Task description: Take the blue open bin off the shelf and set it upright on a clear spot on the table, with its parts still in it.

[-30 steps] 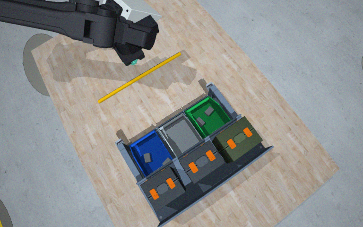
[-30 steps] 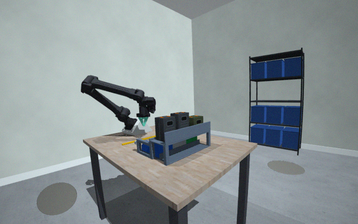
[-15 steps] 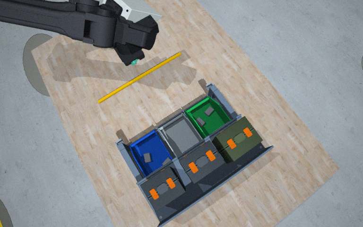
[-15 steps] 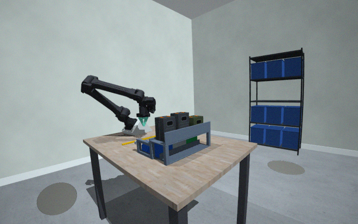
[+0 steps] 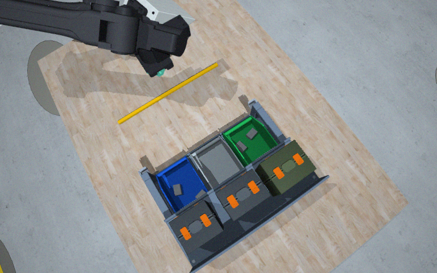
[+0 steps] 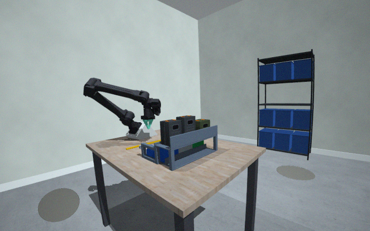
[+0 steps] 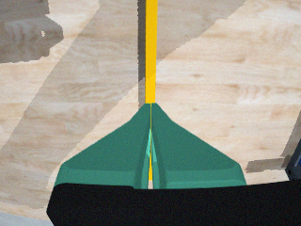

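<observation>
Single black arm (image 6: pixel 117 94) reaches out from its grey base block (image 6: pixel 141 133) at the far table corner. Upper link rises back and away to a high elbow; forearm runs forward and slightly down to the wrist (image 6: pixel 152 104). Wrist bends so the claw (image 6: pixel 147 125) points straight down, raised well above the table. Teal fingers pressed together tip to tip, nothing between them. In top view the wrist housing hides most of the claw (image 5: pixel 160 73).
</observation>
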